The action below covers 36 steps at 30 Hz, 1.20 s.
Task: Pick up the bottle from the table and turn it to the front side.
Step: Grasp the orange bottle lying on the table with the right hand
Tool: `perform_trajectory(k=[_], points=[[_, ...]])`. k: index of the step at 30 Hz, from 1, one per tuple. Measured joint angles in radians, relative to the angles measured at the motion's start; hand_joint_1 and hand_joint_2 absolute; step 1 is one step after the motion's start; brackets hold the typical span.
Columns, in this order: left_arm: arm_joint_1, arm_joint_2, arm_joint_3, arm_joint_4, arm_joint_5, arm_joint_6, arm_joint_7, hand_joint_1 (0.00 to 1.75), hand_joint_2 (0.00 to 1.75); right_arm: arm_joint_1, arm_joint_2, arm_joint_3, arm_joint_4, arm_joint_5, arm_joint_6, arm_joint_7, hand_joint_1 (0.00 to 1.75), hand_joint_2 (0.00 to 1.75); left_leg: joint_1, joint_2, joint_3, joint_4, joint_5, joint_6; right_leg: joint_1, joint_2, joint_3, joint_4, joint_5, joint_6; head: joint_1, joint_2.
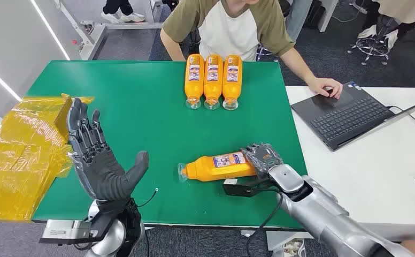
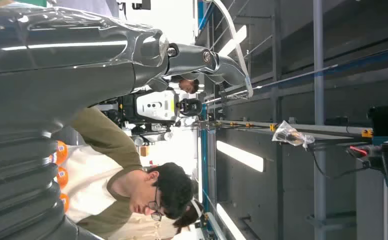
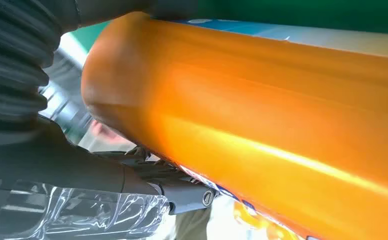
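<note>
An orange bottle [image 1: 221, 166] lies on its side on the green table [image 1: 130, 107] near the front edge, cap end to the left, label facing up. My right hand [image 1: 263, 156] wraps around its base end. In the right wrist view the bottle's orange body [image 3: 282, 125] is very close, with my right hand's thumb [image 3: 82, 170] against it. Whether the bottle touches the table I cannot tell. My left hand [image 1: 101, 160] is raised over the table's front left, fingers spread and holding nothing; its grey cover [image 2: 32, 100] is in the left wrist view.
Three more orange bottles [image 1: 213, 80] lie side by side at the table's far edge, in front of a seated person [image 1: 232, 27]. A yellow-wrapped box [image 1: 18, 155] sits at the left. A laptop [image 1: 350, 115] rests on a white table [image 1: 387, 176] to the right, the person's hand on it.
</note>
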Motion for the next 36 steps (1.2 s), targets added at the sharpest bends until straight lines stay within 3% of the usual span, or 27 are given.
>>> perform_trajectory(k=[6, 13, 15, 19, 22, 28, 32, 36], points=[[0.012, 0.0, 0.002, -0.008, -0.006, 0.016, 0.0, 0.0, 1.75, 0.081, 0.03, -0.12, -0.097, -0.184, -0.083, -0.055, 1.75, 1.75, 0.0, -0.001, -0.003, 0.0, 0.0, 0.0, 0.0, -0.001, -0.003, 0.0, -0.001, 0.0, 0.0, 0.0], [0.021, 0.0, 0.002, -0.011, 0.0, 0.026, 0.001, 0.0, 1.75, 0.251, 0.054, -0.261, -0.315, -0.387, -0.211, -0.132, 1.75, 1.75, 0.0, -0.003, -0.004, 0.0, -0.001, 0.0, 0.0, -0.003, -0.003, 0.0, -0.002, 0.0, 0.0, 0.0], [0.022, 0.0, 0.002, -0.011, 0.011, 0.026, 0.001, 0.0, 1.75, 0.31, 0.061, -0.297, -0.398, -0.459, -0.277, -0.198, 1.75, 1.75, 0.0, -0.003, -0.004, 0.0, -0.001, 0.0, 0.0, -0.003, -0.003, 0.0, -0.002, 0.001, 0.0, 0.0], [0.028, -0.003, 0.002, -0.011, 0.026, 0.014, 0.007, 0.0, 1.75, 0.454, 0.109, -0.37, -0.591, -0.652, -0.486, -0.416, 1.75, 1.75, 0.0, -0.004, -0.004, -0.001, -0.001, -0.001, 0.0, -0.004, -0.003, 0.0, -0.004, 0.0, 0.0, 0.0], [0.03, -0.008, 0.0, -0.011, 0.043, -0.014, 0.036, 0.0, 1.75, 0.541, 0.158, -0.416, -0.711, -0.713, -0.537, -0.488, 1.75, 1.75, 0.0, -0.004, -0.004, -0.001, -0.002, -0.001, 0.0, -0.004, -0.003, 0.0, -0.005, 0.0, 0.0, 0.0], [0.032, -0.008, -0.01, -0.01, 0.152, -0.216, 0.183, 0.0, 1.75, 0.679, 0.249, -0.466, -0.871, -0.72, -0.541, -0.499, 1.75, 1.75, 0.0, -0.004, -0.004, -0.001, -0.002, -0.001, 0.0, -0.003, -0.003, 0.0, -0.006, -0.001, 0.0, 0.0], [0.032, -0.009, -0.032, 0.003, 0.228, -0.416, 0.247, 0.0, 1.75, 0.72, 0.266, -0.469, -0.924, -0.669, -0.54, -0.477, 1.75, 1.75, 0.0, -0.003, -0.004, -0.001, -0.003, -0.001, 0.0, -0.003, -0.004, 0.0, -0.006, -0.001, 0.0, 0.0], [0.028, -0.01, -0.059, 0.012, 0.267, -0.551, 0.267, 0.0, 1.75, 0.731, 0.27, -0.467, -0.945, -0.602, -0.53, -0.418, 1.75, 1.75, 0.0, -0.003, -0.004, -0.001, -0.003, -0.001, 0.0, -0.003, -0.004, -0.001, -0.006, -0.001, 0.0, 0.0]])
